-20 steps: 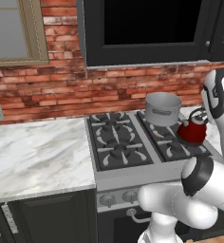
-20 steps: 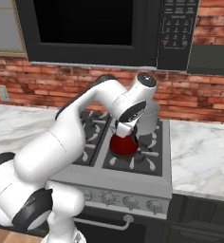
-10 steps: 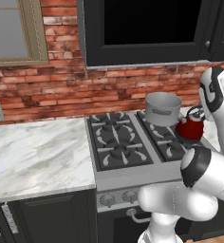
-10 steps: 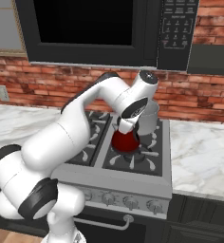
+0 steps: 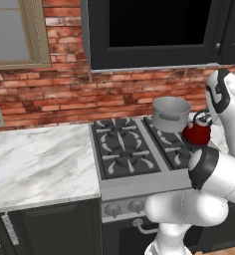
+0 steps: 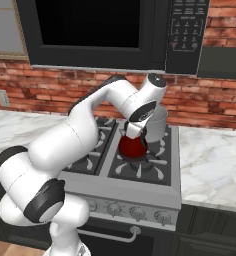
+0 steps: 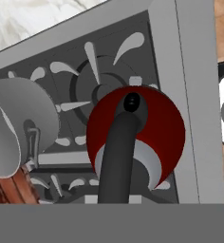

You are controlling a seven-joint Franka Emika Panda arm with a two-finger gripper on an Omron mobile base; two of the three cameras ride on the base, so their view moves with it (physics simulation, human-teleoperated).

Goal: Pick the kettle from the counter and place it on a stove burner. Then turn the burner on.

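Moved: kettle (image 5: 196, 132) shifted up-left in left base view since 1 s ago.
Surface: steel cooktop (image 5: 134, 175), marble counter (image 5: 35, 164) lower left, brick wall (image 5: 64, 99) behind.
Gripper (image 6: 134, 134): shut narrow on kettle handle, kettle beside grey pot (image 5: 171, 113), over stove burner (image 7: 92, 92).

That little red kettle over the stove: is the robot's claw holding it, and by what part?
Yes. The claw is shut on the small glossy red round kettle, gripping its black loop handle at the top.

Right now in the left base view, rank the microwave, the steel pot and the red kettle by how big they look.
Largest to smallest as they look:
1. The microwave, by far the widest.
2. The steel pot.
3. The kettle, somewhat smaller than the pot, though the arm hides part of it and it sits slightly nearer the camera, so their gap is less sure.
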